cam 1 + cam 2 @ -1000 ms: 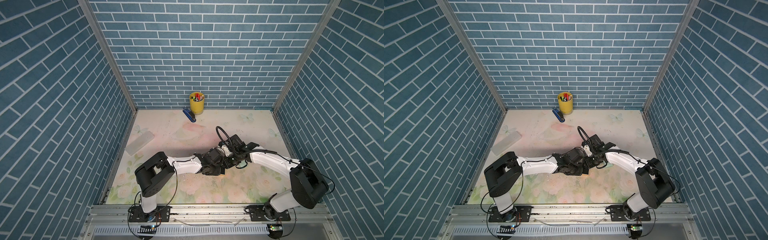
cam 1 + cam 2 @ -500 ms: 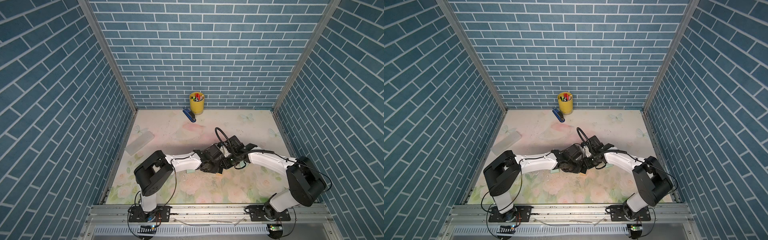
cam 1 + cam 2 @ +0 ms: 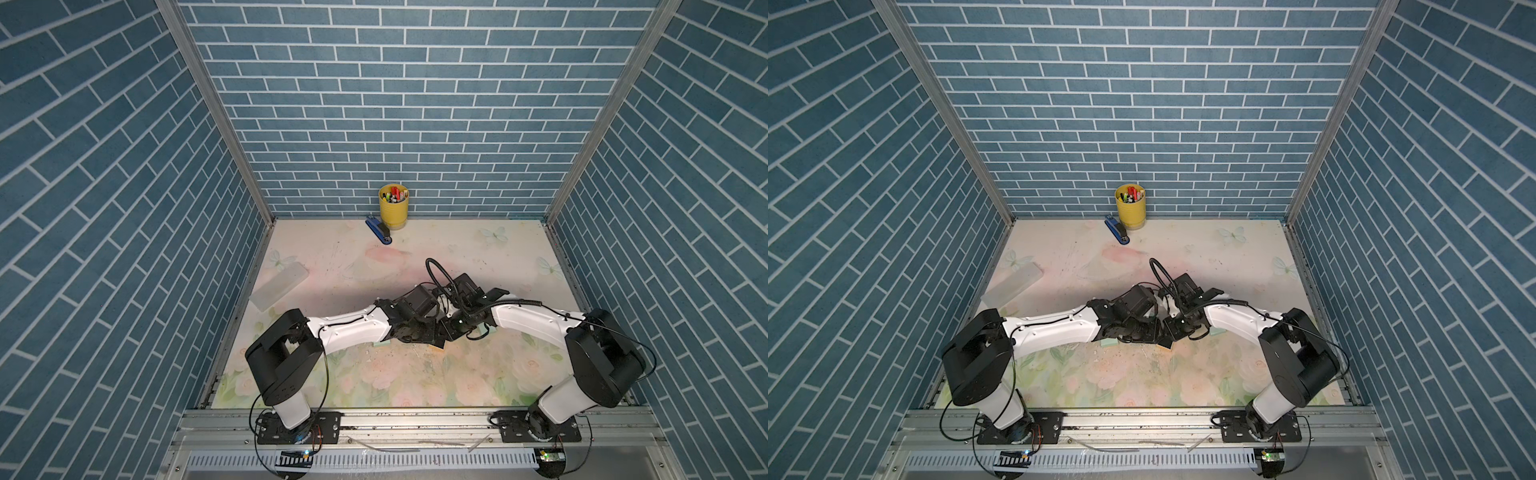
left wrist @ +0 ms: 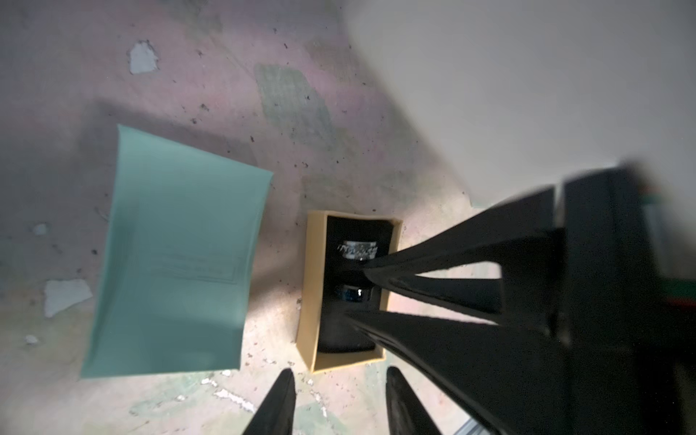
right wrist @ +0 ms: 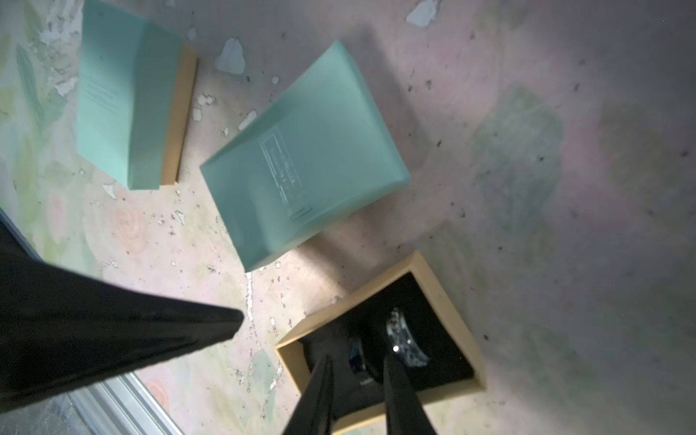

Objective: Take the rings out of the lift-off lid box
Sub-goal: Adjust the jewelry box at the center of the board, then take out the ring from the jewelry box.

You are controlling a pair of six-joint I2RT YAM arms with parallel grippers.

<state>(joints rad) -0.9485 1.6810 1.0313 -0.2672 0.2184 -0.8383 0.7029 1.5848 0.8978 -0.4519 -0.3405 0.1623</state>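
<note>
The lift-off lid box (image 4: 312,293) stands open on the mat, a tan tray with a black insert. In it sit two rings upright: a pale patterned ring (image 4: 359,250) and a dark ring (image 4: 354,293). Its mint-green lid (image 4: 177,256) lies flat beside it. My right gripper (image 5: 357,363) reaches into the tray, open, its fingertips on either side of the dark ring (image 5: 356,356); the pale ring (image 5: 405,342) is just outside them. My left gripper (image 4: 341,395) hovers open and empty over the mat next to the tray. In both top views the two wrists (image 3: 432,328) (image 3: 1158,328) hide the tray.
A second mint-green box (image 5: 132,98) with a tan base lies closed beyond the lid (image 5: 305,150). A yellow pen cup (image 3: 393,205) and blue stapler (image 3: 378,235) stand at the back wall. A clear plastic case (image 3: 278,286) lies at the left edge.
My left wrist has drawn back a little from the front, and a mint-green edge now shows below its forearm. The right arm has hardly moved.
</note>
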